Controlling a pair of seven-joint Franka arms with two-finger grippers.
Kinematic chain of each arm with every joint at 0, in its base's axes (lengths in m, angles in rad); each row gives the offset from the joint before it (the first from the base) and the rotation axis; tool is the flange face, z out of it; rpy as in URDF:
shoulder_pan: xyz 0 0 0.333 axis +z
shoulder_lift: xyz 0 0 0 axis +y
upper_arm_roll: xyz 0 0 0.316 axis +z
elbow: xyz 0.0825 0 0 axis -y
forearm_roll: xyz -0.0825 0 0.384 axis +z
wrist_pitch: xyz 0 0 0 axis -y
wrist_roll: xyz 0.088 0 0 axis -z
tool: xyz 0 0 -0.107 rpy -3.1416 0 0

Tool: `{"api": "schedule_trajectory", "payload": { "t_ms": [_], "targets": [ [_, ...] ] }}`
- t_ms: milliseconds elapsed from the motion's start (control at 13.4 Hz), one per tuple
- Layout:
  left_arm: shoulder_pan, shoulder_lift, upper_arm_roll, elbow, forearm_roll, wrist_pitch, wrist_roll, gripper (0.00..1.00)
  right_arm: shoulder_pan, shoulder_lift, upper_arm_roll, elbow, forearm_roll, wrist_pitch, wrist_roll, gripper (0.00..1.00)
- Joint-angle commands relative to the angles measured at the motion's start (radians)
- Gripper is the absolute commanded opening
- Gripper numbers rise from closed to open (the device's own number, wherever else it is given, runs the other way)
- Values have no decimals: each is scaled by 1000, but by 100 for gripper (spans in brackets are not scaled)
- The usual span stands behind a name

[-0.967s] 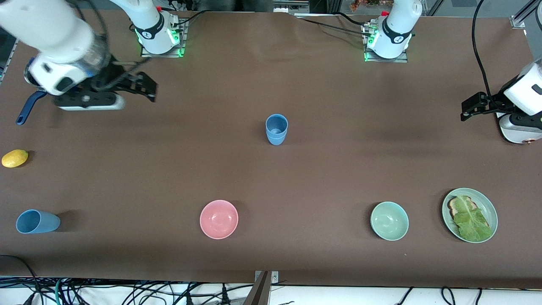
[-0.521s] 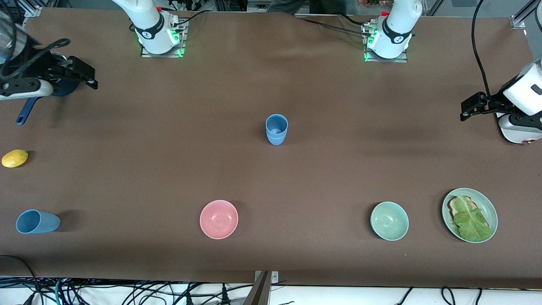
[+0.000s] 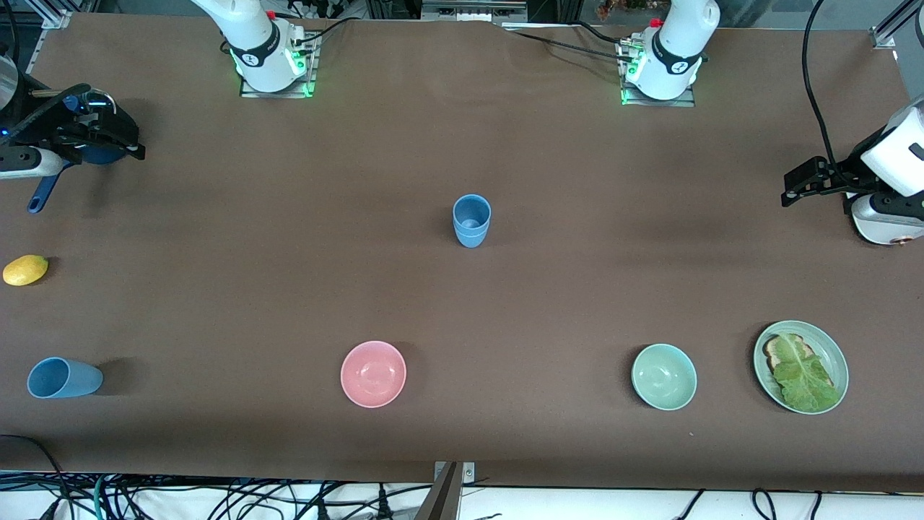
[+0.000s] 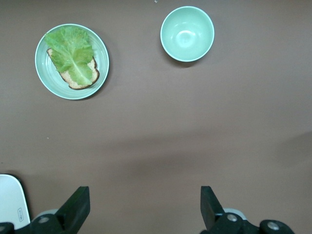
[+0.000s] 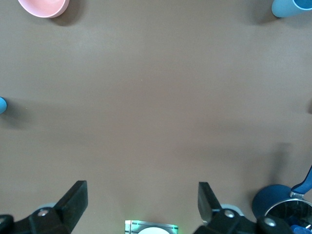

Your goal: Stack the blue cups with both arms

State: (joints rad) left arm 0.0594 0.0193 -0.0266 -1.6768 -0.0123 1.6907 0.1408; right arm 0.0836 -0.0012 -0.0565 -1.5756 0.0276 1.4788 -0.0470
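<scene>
Light-blue upright cup [image 3: 471, 220]: mid-table, looks already nested, a rim line showing on its wall. Second blue cup [image 3: 63, 378]: on its side near the front edge at the right arm's end, untouched, so stacking seems unfinished. Right gripper [image 3: 108, 137]: fingers spread, empty, over the dark-blue pot [image 3: 43, 189]. Left gripper [image 3: 805, 184]: fingers apart, empty, waiting at its own end. Also: lemon [image 3: 25, 269], pink bowl [image 3: 373, 373], mint-green bowl [image 3: 664, 376], plate of lettuce and toast [image 3: 837, 361], well apart, likely distractors.
</scene>
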Motion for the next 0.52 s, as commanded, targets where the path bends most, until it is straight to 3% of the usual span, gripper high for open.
{"api": "schedule_trajectory", "payload": {
  "t_ms": [0, 446],
  "targets": [
    [14, -13, -9, 25, -28, -5, 14, 100, 4, 4, 6, 6, -29, 6, -10, 100],
    [14, -13, -7, 39, -23, -8, 14, 100, 5, 18, 4, 8, -44, 69, -8, 100]
  ]
}}
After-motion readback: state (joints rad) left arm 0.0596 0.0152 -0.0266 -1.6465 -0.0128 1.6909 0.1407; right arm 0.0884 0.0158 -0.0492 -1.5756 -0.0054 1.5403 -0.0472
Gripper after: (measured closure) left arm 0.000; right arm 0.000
